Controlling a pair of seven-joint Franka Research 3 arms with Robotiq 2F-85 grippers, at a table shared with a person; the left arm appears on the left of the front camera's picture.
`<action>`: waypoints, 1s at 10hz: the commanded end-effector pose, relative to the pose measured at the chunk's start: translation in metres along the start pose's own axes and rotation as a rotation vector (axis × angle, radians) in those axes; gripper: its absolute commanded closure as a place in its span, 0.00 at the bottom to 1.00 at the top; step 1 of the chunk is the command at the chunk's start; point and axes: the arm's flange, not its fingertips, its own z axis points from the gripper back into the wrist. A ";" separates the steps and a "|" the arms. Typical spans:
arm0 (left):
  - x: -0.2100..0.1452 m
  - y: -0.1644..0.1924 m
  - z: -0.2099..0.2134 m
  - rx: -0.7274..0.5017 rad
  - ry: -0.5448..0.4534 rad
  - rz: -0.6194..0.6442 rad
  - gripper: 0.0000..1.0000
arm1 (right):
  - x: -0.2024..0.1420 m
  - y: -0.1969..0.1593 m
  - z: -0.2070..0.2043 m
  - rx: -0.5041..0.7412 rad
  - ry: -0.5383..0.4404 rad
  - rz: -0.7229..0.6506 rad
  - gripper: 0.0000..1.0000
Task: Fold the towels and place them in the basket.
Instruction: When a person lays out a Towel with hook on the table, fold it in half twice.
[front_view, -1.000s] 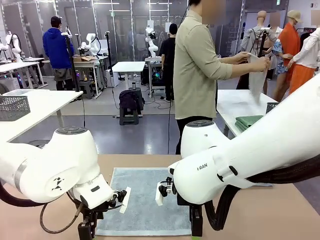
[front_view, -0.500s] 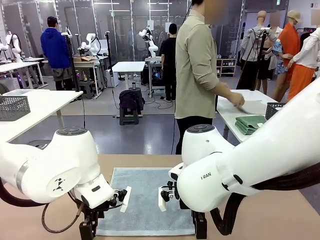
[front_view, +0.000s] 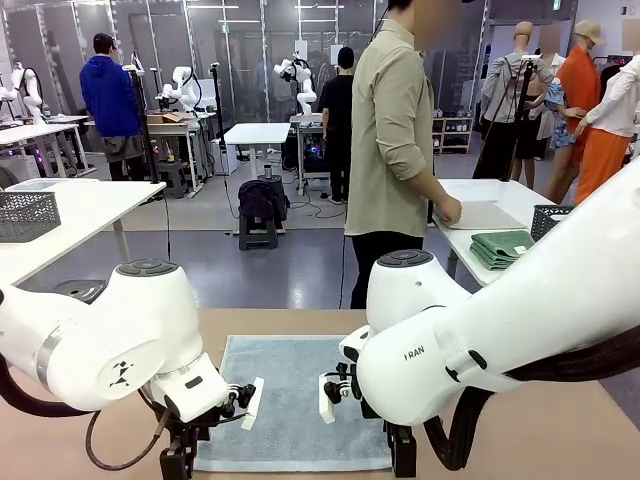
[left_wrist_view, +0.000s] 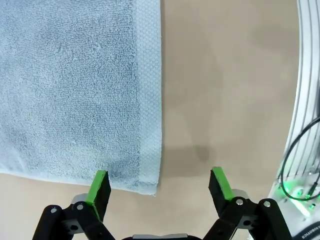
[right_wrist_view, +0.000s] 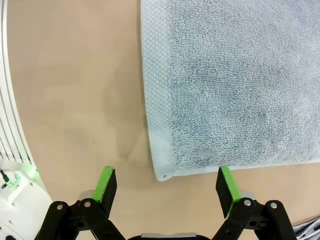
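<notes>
Wrist views: left pincer (left_wrist_view: 158, 175), right pincer (right_wrist_view: 165, 173) both agape, empty, over towel (left_wrist_view: 65, 85) corners.

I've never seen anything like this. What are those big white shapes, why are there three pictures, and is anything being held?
The big white shapes are two robot arms, the left arm and the right arm. A fixed camera sees them while looking across the tan table. A pale grey-blue towel lies flat on it.

The other two pictures come from small cameras on the arms' wrists, looking along the fingers. The black claws with green pads are the left gripper and the right gripper. Both are open, each over a near corner of the towel, and neither holds anything.

Behind, a person stands at another table with one hand on a cloth, beside folded dark green towels.
</notes>
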 end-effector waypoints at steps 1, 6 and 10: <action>0.002 0.005 -0.006 0.011 0.006 -0.029 0.00 | -0.003 -0.002 -0.006 -0.001 -0.020 0.024 0.00; 0.002 0.002 -0.009 0.086 0.021 -0.057 0.00 | -0.002 -0.005 -0.010 -0.013 -0.025 0.034 0.05; -0.001 0.001 -0.012 0.117 0.038 -0.055 0.00 | -0.004 -0.006 -0.012 -0.015 -0.033 0.029 0.05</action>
